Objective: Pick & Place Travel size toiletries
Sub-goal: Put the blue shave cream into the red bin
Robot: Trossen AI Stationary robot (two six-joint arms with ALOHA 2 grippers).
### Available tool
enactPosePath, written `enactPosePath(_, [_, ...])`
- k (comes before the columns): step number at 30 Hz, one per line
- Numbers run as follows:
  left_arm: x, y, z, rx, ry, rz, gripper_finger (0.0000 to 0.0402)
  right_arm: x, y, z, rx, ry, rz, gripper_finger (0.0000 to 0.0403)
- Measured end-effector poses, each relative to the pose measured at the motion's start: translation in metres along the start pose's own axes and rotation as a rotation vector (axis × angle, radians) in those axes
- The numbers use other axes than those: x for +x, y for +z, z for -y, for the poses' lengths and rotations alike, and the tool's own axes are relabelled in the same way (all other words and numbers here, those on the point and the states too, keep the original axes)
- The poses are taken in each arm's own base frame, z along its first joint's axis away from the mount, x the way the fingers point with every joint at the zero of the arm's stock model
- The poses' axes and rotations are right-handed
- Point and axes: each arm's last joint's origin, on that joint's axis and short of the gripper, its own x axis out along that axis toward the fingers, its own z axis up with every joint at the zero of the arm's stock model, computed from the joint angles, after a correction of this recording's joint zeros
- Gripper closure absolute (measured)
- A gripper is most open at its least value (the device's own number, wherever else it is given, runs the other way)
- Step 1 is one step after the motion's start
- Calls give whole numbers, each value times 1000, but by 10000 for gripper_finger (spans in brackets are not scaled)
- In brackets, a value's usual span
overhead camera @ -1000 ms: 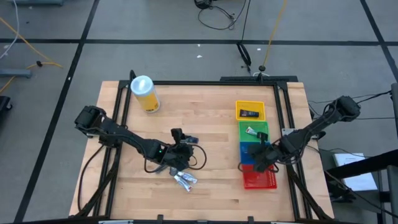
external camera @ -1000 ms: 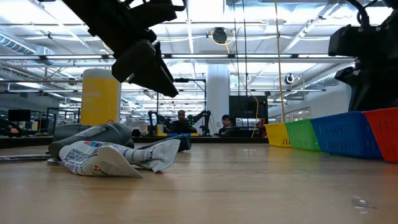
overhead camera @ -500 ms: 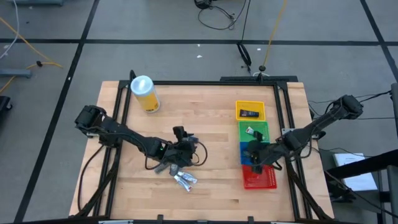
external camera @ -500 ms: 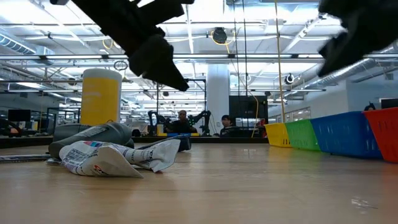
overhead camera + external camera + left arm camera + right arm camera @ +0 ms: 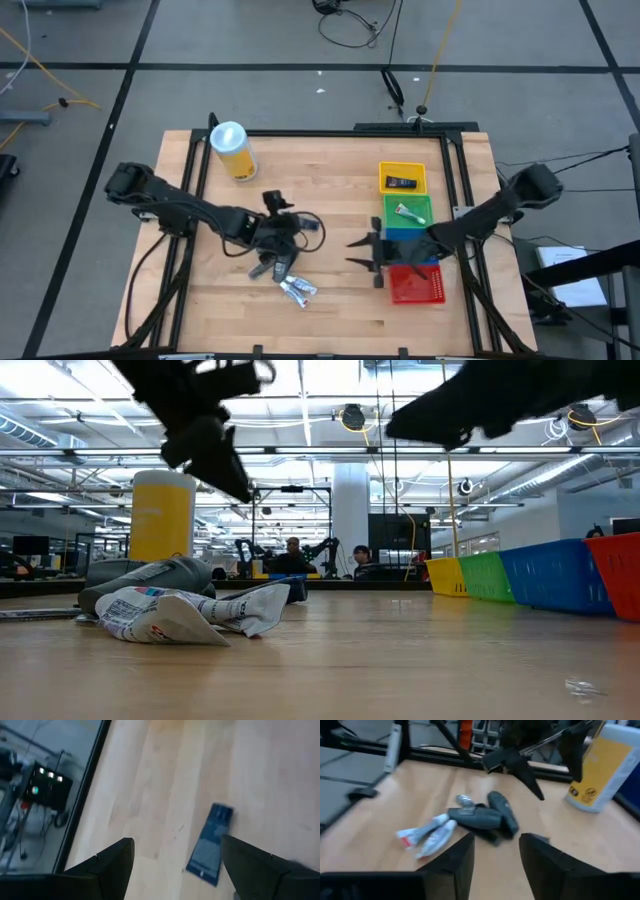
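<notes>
A small pile of travel toiletries point(image 5: 280, 272) lies on the wood left of centre: dark grey tubes point(image 5: 485, 817) and white printed tubes point(image 5: 427, 832), also in the low view point(image 5: 180, 610). A blue flat pack point(image 5: 210, 845) lies alone on the wood. My left gripper point(image 5: 277, 228) hovers open above the pile's far side point(image 5: 175, 845). My right gripper point(image 5: 358, 253) hangs open in the air between the pile and the trays, fingers toward the pile point(image 5: 496, 840). A dark pack point(image 5: 402, 183) lies in the yellow tray, a white-green tube point(image 5: 407, 212) in the green one.
The tall yellow canister with a white lid point(image 5: 233, 150) stands near the far left corner. Yellow point(image 5: 402, 168), green point(image 5: 428, 205), blue point(image 5: 392, 240) and red point(image 5: 415, 290) trays sit in a row on the right. Bare wood lies between pile and trays. People show in the room behind.
My right gripper has swung from above the blue and red trays toward the table's left, out over the bare wood and toward the pile. My left gripper has drifted a little toward the left and far edges. The toiletries have not moved.
</notes>
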Motion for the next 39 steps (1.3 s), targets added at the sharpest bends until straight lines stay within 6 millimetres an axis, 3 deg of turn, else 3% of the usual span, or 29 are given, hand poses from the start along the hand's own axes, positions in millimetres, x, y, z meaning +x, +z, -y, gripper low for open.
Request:
enactPosePath(11, [43,-63,14,-177,-45,98,115,69,-8,35,68,-81,-209,170])
enactPosePath(16, [55,-80,8,-314,-77,269,115,96,-19,56,106,-33,-267,137])
enactPosePath(23, [62,-96,1,-361,-107,292,115,139,-40,83,160,-90,-322,104])
enactPosePath(32, [63,-97,0,-370,-103,280,115,157,-66,89,155,-89,-416,134])
enactPosePath(39, [63,-99,1,-372,-102,264,115,156,-67,88,143,-85,-436,216])
